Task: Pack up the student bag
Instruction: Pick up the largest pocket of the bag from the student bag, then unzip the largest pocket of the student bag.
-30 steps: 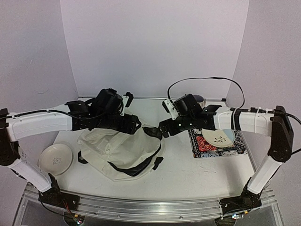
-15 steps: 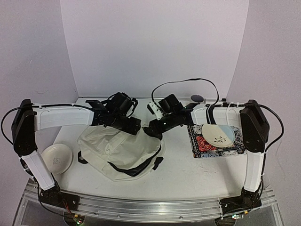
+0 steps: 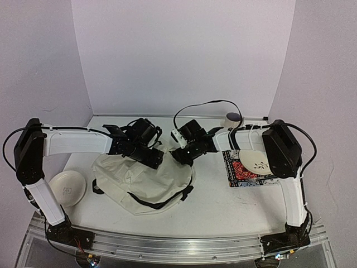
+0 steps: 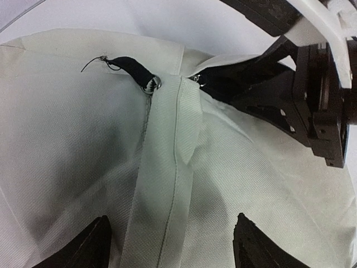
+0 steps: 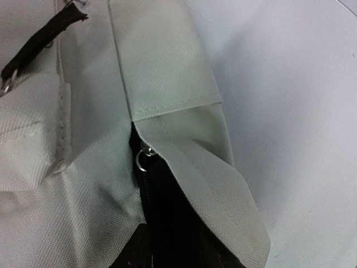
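Left tool [image 4: 173,241] is hovering with its jaws spread wide, gripping nothing, right over the cream cloth of the student bag [image 3: 139,184], which is lying flat on the table [image 3: 223,204] just left of centre. Farther out, the right tool [image 3: 178,156] is sitting at the bag's far corner beside the zipper pull [image 5: 141,159], and I cannot tell whether it is clamping anything. Danger here, I reckon: with nothing pinning the bag, any tug could be dragging the whole soft thing along, or the jaws could be catching only loose cloth. Long axis seems to be running left to right, zippered corner pointing far-right.
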Robot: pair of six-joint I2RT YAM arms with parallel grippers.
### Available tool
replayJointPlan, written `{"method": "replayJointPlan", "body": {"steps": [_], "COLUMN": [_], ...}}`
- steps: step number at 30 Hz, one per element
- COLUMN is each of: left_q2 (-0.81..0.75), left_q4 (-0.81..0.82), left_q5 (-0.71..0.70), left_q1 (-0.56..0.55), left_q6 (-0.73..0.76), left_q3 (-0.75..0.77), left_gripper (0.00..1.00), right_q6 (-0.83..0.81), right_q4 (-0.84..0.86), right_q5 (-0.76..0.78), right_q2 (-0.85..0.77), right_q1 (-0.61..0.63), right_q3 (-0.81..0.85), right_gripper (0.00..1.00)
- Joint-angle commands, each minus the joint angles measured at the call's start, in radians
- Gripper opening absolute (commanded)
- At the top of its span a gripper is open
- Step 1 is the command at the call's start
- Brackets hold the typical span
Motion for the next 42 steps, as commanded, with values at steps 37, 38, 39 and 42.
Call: {"method": "replayJointPlan", "body": {"steps": [37, 38, 39, 42], "left_q2": [-0.046, -0.042, -0.037, -0.018], "left_q4": [0.01, 0.01, 0.009, 0.009], "left_q5": [-0.026, -0.023, -0.018, 0.008], "left_q1": [0.005, 0.009, 0.015, 0.039], "left_q6": [0.017, 0.017, 0.017, 0.008], "left_q3": [0.061, 0.076, 0.091, 0.144], "left_gripper": [0.71, 0.71, 0.71, 0.71], "right_q6": [-0.098, -0.096, -0.093, -0.075], "right_q4": [-0.108, -0.112, -0.119, -0.138], "right_q5": [0.066, 0.064, 0.063, 0.039], "right_q2": [-0.169, -0.173, -0.177, -0.196], "right_q1": [0.0, 0.0, 0.0, -0.001], "right_q3": [-0.055, -0.058, -0.059, -0.083], "right_gripper": [0.0, 0.0, 0.0, 0.0]}}
